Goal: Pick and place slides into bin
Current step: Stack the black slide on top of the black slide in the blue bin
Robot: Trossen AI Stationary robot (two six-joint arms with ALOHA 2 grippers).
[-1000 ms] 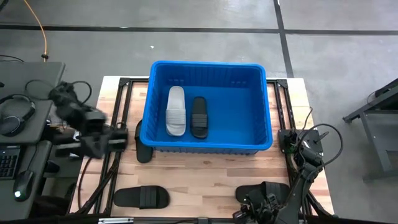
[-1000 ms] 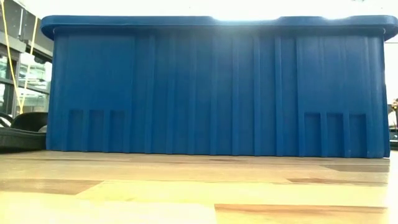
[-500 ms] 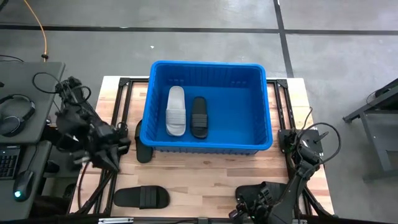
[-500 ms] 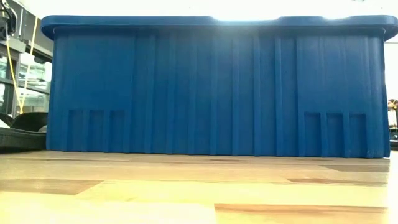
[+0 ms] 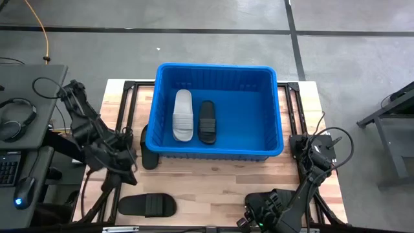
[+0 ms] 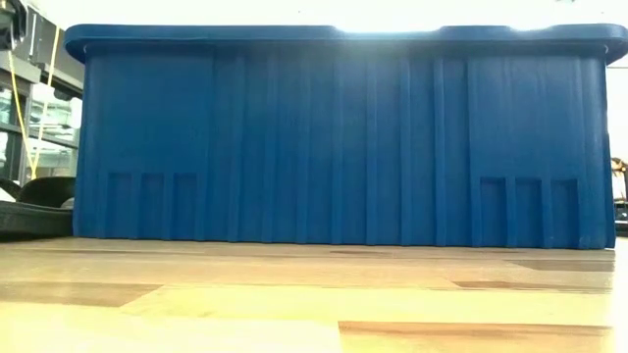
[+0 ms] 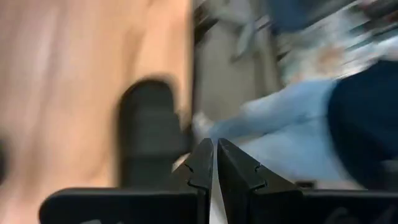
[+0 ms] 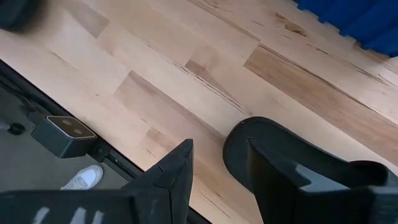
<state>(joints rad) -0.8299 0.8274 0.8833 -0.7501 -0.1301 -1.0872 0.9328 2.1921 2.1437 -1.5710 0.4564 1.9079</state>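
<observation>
Since the earlier frames my left arm has swung down and toward the table's front-left, and my right arm has shifted only slightly. My left gripper [image 7: 214, 163] is clenched, its two fingers pressed together with nothing between them, and it sits above the table's left edge, beside the bin [image 5: 280, 110]. Just ahead of it in the wrist view lies a black slide [image 7: 147, 134] near the table edge, blurred by the motion; a person's legs show beyond.

My right gripper [image 8: 217, 163] is released, fingers spread, low over the front-right corner, with the heel of another black slide [image 8: 292, 155] lying just past one finger and not yet between them.

Farther out: one grey slide [image 5: 183, 114] and one black slide [image 5: 206, 121] already lie side by side in the bin. A black slide [image 5: 147, 204] lies at front left, and another [image 5: 149, 155] lies flat by the bin's left front corner.

Step in hand, as I judge it: reaching for the next pair. Next, my left gripper must open and line up over a strap.
</observation>
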